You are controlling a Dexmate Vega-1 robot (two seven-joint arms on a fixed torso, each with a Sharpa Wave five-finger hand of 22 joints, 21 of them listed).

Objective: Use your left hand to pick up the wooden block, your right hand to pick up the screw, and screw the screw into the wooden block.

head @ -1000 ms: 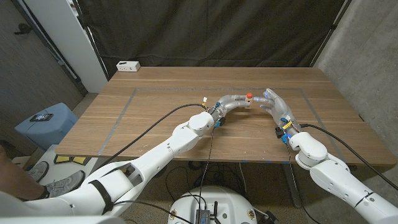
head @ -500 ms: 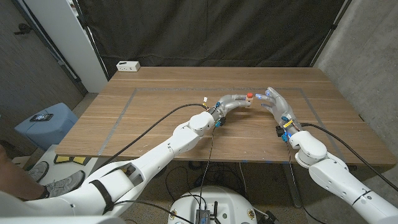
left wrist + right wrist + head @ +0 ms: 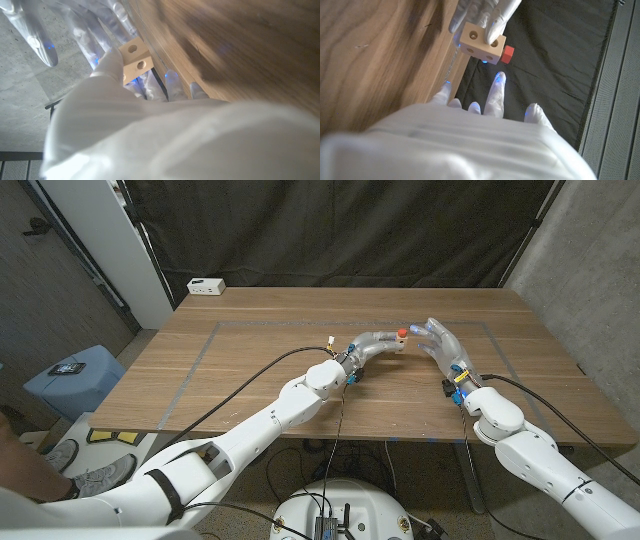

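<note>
Two hands met above the table: the left hand (image 3: 378,343) held the wooden block (image 3: 481,41) with the red screw (image 3: 507,53) in it, while the right hand (image 3: 442,346) had spread fingers, so turning likely came next

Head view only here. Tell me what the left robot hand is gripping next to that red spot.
Observer: In the right wrist view, the left robot hand holds a pale wooden block with round holes.
Operator: Report the red part.
Observer: It is a red screw head, jutting from the block's side.
Operator: Check my right robot hand.
Observer: The right robot hand holds nothing. Its fingers are spread, and the tips are short of the block and screw.
</note>
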